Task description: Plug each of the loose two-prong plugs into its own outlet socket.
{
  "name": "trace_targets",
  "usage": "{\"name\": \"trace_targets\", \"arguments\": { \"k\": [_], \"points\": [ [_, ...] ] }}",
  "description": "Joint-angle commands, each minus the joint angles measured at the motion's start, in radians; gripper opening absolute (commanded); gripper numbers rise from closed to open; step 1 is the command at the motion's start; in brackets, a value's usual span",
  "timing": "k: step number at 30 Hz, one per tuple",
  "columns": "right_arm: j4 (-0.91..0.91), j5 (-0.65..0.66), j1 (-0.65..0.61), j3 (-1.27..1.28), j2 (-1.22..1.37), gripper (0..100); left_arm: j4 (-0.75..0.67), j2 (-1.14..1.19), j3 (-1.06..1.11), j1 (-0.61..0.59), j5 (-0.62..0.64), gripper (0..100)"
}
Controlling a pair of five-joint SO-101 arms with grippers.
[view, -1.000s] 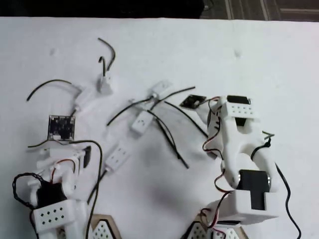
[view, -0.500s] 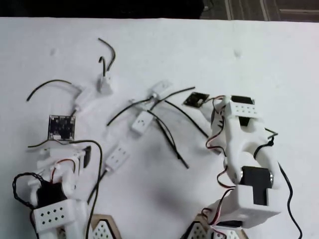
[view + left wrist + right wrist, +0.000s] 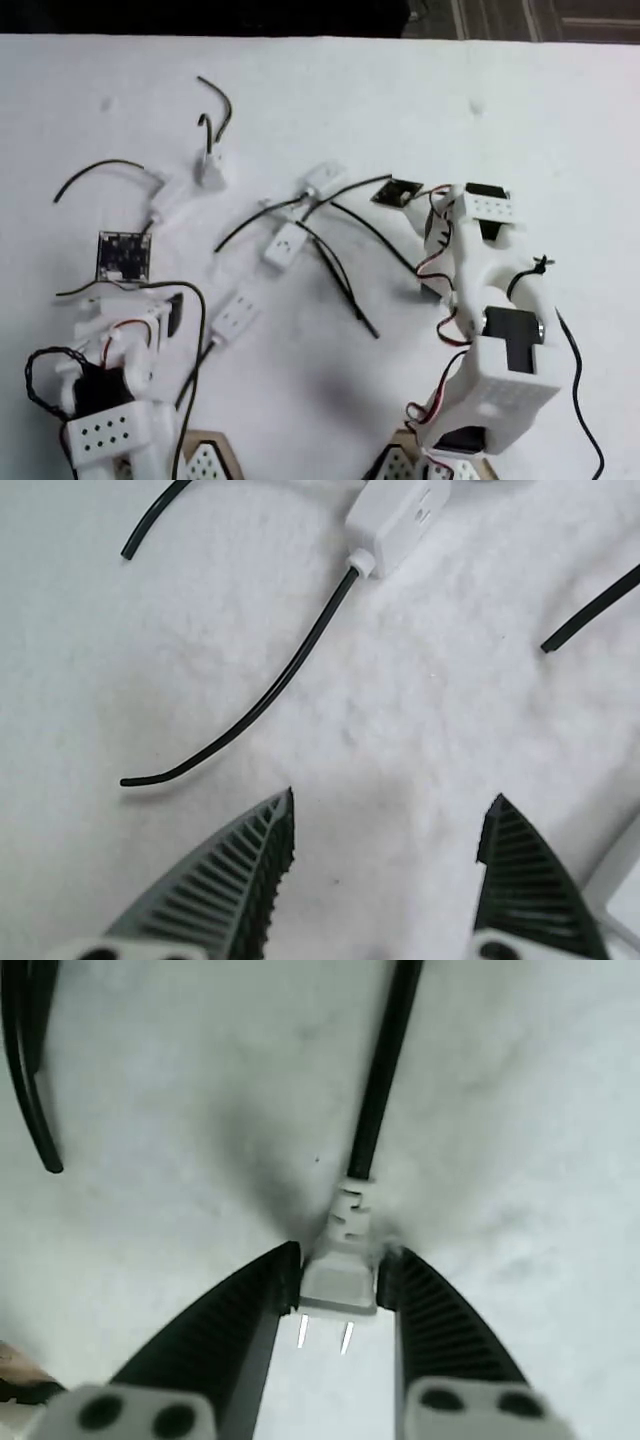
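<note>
Right wrist view | right pincer (image 3: 340, 1256) pinching white 2-prong plug (image 3: 340, 1285), prongs toward camera, black cord (image 3: 381, 1080) lying on bench (image 3: 180, 1110) | left wrist view | left pincer (image 3: 391, 800) spread over bench, outlet socket (image 3: 398, 520) beyond it.

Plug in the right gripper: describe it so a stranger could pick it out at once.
On the white table, find the right arm and follow it to the right gripper. Between its fingers sits a small white plug with a black cord trailing away. Unlike the white pieces lying loose mid-table, it is clamped, two metal prongs bared.
</note>
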Motion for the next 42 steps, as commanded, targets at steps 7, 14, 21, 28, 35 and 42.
{"name": "trace_targets", "arguments": {
  "k": [7, 14, 21, 28, 35, 42],
  "points": [
    [0.028, 0.005, -0.001, 0.002, -0.002, 1.8, 0.002, -0.025, 0.000, 0.001, 0.003, 29],
    [0.041, -0.034, -0.050, 0.003, -0.179, 1.7, 0.002, -0.025, 0.000, 0.001, 0.003, 29],
    [0.042, -0.416, -0.188, 0.003, -0.305, 1.7, 0.002, -0.025, 0.000, 0.001, 0.003, 29],
    [0.007, -0.583, -0.272, 0.000, -0.174, 11.3, 0.002, -0.025, 0.002, 0.001, 0.003, 29],
    [0.008, -0.589, -0.274, -0.005, -0.151, 11.1, 0.002, -0.025, 0.002, 0.001, 0.003, 29],
    [-0.021, -0.589, -0.259, -0.005, -0.139, 11.1, 0.002, -0.025, 0.002, 0.001, 0.003, 29]
  ]
}}
